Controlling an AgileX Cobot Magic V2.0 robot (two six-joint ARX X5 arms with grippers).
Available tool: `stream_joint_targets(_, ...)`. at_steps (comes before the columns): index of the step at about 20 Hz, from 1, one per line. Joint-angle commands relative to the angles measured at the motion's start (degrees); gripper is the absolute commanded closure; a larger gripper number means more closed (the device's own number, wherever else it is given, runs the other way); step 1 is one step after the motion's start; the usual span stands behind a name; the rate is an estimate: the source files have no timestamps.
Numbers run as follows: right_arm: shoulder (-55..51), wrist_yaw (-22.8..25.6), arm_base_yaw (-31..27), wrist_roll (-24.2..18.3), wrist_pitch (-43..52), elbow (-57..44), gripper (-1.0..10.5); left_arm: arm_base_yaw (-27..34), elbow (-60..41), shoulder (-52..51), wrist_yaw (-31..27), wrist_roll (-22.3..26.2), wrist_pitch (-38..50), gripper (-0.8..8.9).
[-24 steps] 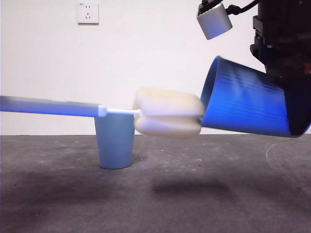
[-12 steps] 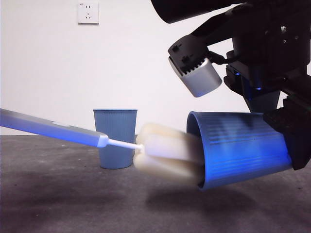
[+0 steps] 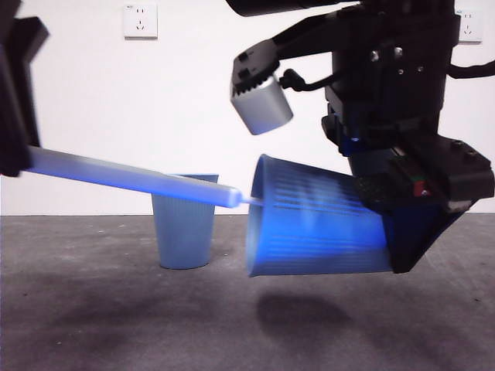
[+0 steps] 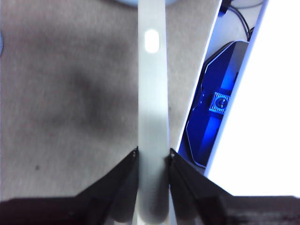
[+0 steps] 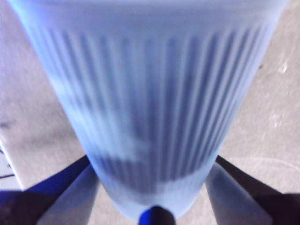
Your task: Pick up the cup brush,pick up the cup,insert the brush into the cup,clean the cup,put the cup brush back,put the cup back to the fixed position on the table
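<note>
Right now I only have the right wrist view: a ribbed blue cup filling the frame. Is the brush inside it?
Observer: Yes. In the front view the cup brush runs handle-first out of the mouth of the cup; its sponge head is hidden inside.
Operator: What holds the brush?
Observer: The left end effector, shut on the handle.
Operator: Is the cup resting on the table?
Observer: No. The right end effector holds it on its side above the table, with a shadow beneath.
</note>
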Motion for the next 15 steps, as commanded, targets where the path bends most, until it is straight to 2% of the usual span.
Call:
stream_joint_targets(1, 0.3, -0.7, 0.3, -0.5, 1.2, 0.3, 9.6, -0.1, -0.5, 1.5, 0.3, 0.3, 2.1, 8.23)
stream_joint_targets(7, 0.3, -0.7, 0.3, -0.2, 1.6, 0.3, 9.6, -0.1, -0.5, 4.8, 0.3, -0.5, 5.5, 8.23)
stream_joint_targets(12, 0.3, 0.4, 0.2, 0.5, 0.8, 0.3, 9.6, 1.1, -0.5, 4.0, -4.9, -2.4, -1.2, 8.22)
stream_joint_targets(15, 0.3, 0.4, 0.2, 2.1, 0.8, 0.3, 9.6, 2.8, -0.5, 2.1, -4.9, -3.1, -4.9, 8.22)
